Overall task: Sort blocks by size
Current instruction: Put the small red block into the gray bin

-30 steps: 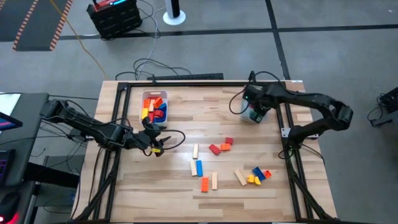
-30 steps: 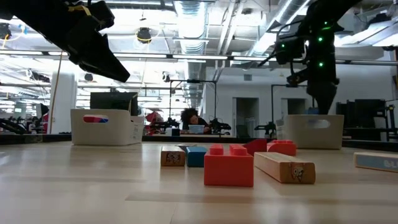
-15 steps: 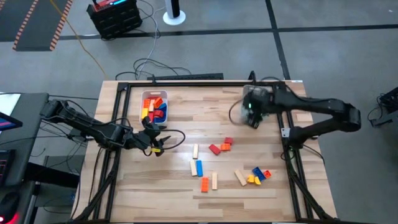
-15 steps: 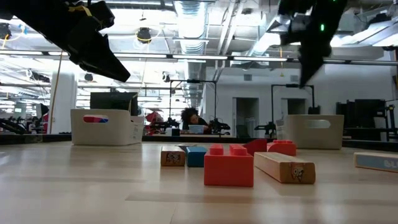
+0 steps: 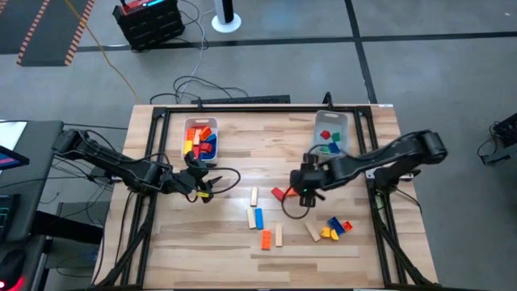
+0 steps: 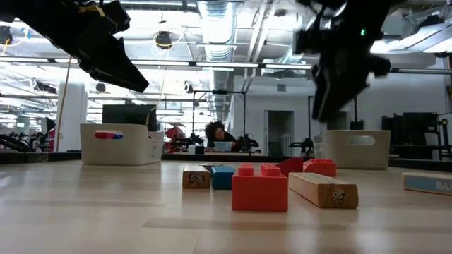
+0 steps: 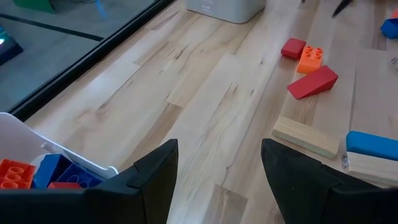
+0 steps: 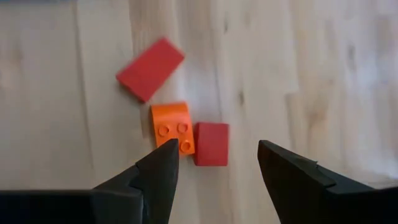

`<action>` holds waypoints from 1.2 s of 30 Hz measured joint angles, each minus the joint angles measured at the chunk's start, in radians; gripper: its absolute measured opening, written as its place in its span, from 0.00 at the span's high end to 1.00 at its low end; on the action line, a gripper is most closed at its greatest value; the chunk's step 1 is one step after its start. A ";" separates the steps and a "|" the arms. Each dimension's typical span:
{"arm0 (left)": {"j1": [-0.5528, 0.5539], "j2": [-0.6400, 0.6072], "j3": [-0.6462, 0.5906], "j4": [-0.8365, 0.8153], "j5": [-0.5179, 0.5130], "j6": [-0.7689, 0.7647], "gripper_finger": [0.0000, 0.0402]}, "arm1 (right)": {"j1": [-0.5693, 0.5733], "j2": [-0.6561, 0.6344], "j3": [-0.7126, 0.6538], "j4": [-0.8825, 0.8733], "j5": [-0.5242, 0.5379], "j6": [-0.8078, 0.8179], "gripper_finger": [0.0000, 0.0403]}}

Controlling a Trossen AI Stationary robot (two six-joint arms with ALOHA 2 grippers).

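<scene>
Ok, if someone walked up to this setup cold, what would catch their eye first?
Probably the right hand, open and hanging over a trio of blocks mid-table: a red wedge, an orange brick and a small red block. Next, the clear bin at the back left, packed with bright bricks, while the left hand waits open just in front of it.

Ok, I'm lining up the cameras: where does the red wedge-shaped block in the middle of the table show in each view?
High view: the red wedge block lies mid-table.
Low view: probably the slanted red piece behind the big red brick; not certain.
Left wrist view: far right.
Right wrist view: upper left.
Landmark: the orange brick lies right beside it in both wrist views.
</scene>
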 joint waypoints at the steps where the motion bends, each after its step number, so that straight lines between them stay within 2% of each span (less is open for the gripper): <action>1: 0.000 0.000 0.000 0.000 0.000 -0.001 0.44 | 0.000 0.027 0.000 0.000 -0.001 0.000 0.38; 6: -0.008 0.000 0.000 0.000 0.000 -0.002 0.44 | -0.023 0.132 0.000 0.016 -0.012 -0.017 0.38; 11: -0.008 0.000 0.000 -0.002 0.000 -0.001 0.44 | -0.071 0.178 0.000 0.036 -0.056 -0.050 0.38; 22: -0.010 0.001 -0.022 -0.013 0.014 -0.024 0.44 | -0.147 0.180 -0.012 0.083 -0.162 -0.100 0.38; 36: -0.010 0.001 -0.029 -0.005 0.016 -0.041 0.44 | -0.155 0.180 -0.031 0.103 -0.178 -0.098 0.38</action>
